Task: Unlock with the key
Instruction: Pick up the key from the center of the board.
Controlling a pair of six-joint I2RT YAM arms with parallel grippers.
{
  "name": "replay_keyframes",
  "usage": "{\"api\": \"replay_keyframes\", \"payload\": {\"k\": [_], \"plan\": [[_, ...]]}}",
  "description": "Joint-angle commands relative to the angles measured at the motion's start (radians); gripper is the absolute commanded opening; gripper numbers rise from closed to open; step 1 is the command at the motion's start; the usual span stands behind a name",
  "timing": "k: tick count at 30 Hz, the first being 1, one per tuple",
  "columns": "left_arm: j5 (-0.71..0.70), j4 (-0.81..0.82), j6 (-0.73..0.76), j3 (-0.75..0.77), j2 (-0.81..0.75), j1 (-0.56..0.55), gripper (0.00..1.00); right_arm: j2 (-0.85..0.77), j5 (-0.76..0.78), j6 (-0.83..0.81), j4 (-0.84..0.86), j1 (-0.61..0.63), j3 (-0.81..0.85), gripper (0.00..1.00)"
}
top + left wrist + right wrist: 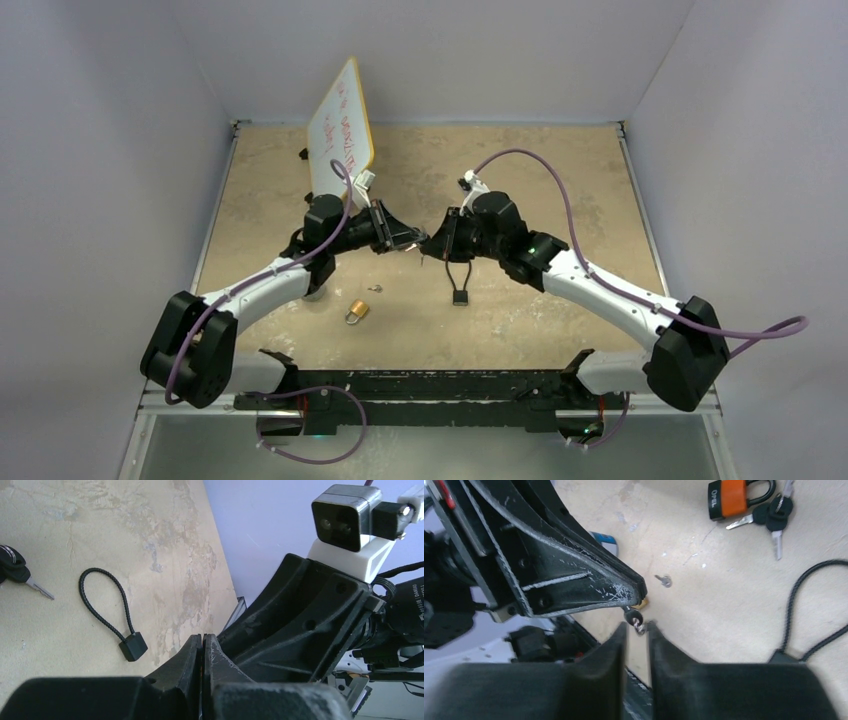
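My left gripper point(411, 240) point(203, 638) is shut, fingertips pressed together, on a small key point(634, 615). In the right wrist view the key's black head and ring hang just below the left fingers point(621, 587). My right gripper point(433, 243) point(637, 628) faces the left one tip to tip, open, with the key's ring at the mouth of its gap. Both hover above the middle of the table. An orange padlock point(732, 499) point(357, 312) lies on the table with a bunch of black-headed keys point(774, 517) beside it.
A black cable lock point(459, 283) point(134, 646) lies below the right gripper. A loose small key point(375, 289) point(665, 581) rests near the padlock. Black-headed keys point(15, 569) show at the left wrist view's edge. A written-on whiteboard point(340, 125) leans at the back left.
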Motion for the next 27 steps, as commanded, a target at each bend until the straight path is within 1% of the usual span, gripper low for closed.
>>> {"api": "replay_keyframes", "payload": {"k": [1,4,5,7,9,11,13,17,20,23,27], "plan": [[0.004,0.063,0.055,0.015,-0.038,0.001,0.0,-0.03,-0.019,0.027,0.043,0.004,-0.017,0.46],[0.04,0.038,0.134,0.061,-0.047,0.009,0.0,-0.083,-0.018,0.013,0.099,0.002,-0.04,0.62],[0.058,0.027,0.161,0.079,-0.05,0.013,0.0,-0.11,-0.022,0.006,0.123,0.002,-0.049,0.65],[0.102,0.022,0.215,0.116,-0.057,0.02,0.0,-0.147,-0.03,-0.008,0.179,0.003,-0.07,0.7],[0.157,-0.005,0.276,0.164,-0.062,0.029,0.0,-0.183,-0.047,-0.014,0.238,0.0,-0.091,0.7],[0.206,-0.029,0.329,0.203,-0.07,0.034,0.0,-0.211,-0.071,-0.011,0.302,-0.004,-0.107,0.68],[0.257,-0.027,0.352,0.233,-0.079,0.039,0.0,-0.229,-0.082,0.011,0.374,-0.011,-0.127,0.63],[0.351,0.004,0.338,0.29,-0.071,0.044,0.0,-0.239,-0.083,0.043,0.495,-0.015,-0.136,0.49],[0.389,0.019,0.31,0.324,-0.066,0.044,0.0,-0.236,-0.087,0.037,0.509,-0.017,-0.11,0.4],[0.417,0.054,0.279,0.331,-0.063,0.045,0.0,-0.221,-0.127,0.017,0.468,-0.017,-0.064,0.38],[0.44,0.082,0.253,0.329,-0.06,0.053,0.0,-0.243,-0.119,0.02,0.464,-0.02,-0.074,0.38]]}}
